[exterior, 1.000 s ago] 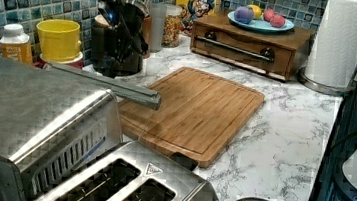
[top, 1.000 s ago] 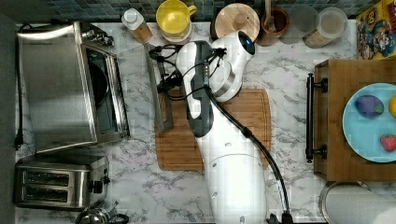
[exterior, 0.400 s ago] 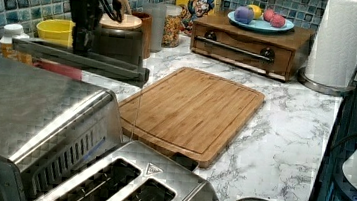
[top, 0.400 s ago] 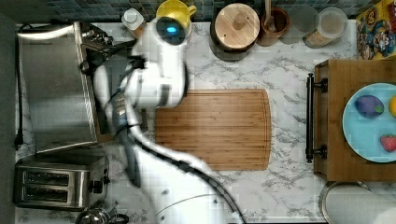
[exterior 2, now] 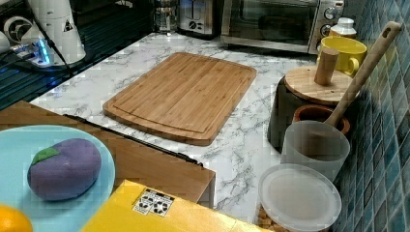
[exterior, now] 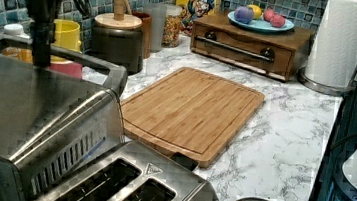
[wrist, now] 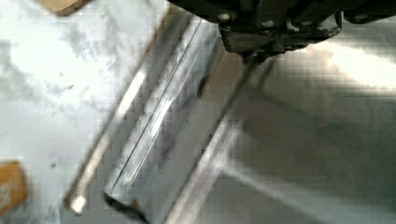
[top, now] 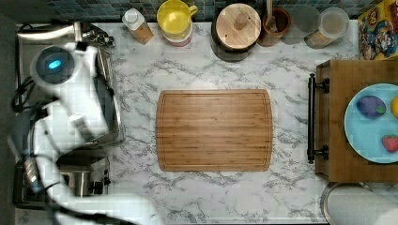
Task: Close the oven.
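One gripper [exterior: 41,60] is hanging over the top front edge of the oven [exterior: 25,104], right at the long bar handle [exterior: 87,62]. It is standing closed, but I cannot tell whether it is actually pressing on the bar or just hovering beside it. In the wrist view the gripper [wrist: 254,55] is sitting close over brushed steel and the door's glass edge.

One white arm [top: 70,98] is reaching across the oven [top: 112,101], which is standing on the marble counter off the short end of the cutting board [top: 214,130], on the top view's left. In the right view the oven [exterior 2: 270,21] is showing its glass door standing upright against the front, looking shut.

One two-slot toaster [exterior: 122,185] is sitting just beside the oven, off the same end of the cutting board [exterior: 193,109].

One yellow mug [top: 174,18] is standing along the tiled wall, beyond the board's long edge.

One blue plate [top: 361,133] is resting on one wooden drawer box [top: 338,117], off the board's opposite end from the oven. One paper towel roll [exterior: 342,40] is standing next to that box.
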### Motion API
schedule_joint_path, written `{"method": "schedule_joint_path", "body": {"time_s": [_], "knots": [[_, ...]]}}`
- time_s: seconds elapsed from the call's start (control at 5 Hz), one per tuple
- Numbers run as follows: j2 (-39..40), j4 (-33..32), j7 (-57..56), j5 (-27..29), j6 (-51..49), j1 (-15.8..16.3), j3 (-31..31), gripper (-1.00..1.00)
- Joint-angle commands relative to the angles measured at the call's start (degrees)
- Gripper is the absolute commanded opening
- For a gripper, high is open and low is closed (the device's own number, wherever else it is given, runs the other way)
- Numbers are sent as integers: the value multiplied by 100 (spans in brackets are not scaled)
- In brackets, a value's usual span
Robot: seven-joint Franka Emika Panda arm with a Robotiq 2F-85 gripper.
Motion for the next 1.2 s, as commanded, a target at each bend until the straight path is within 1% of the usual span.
{"method": "schedule_joint_path", "body": {"time_s": [0.2, 0.4, 0.6, 1.2], "knots": [[-1136, -289, 2005, -1139, 622, 355, -409, -100], [-1816, -431, 1200, 370, 408, -129, -200, -100], [-1817, -430, 1196, 378, 407, -39, -292, -100], [-1814, -431, 1207, 360, 409, -243, -80, -100]]}}
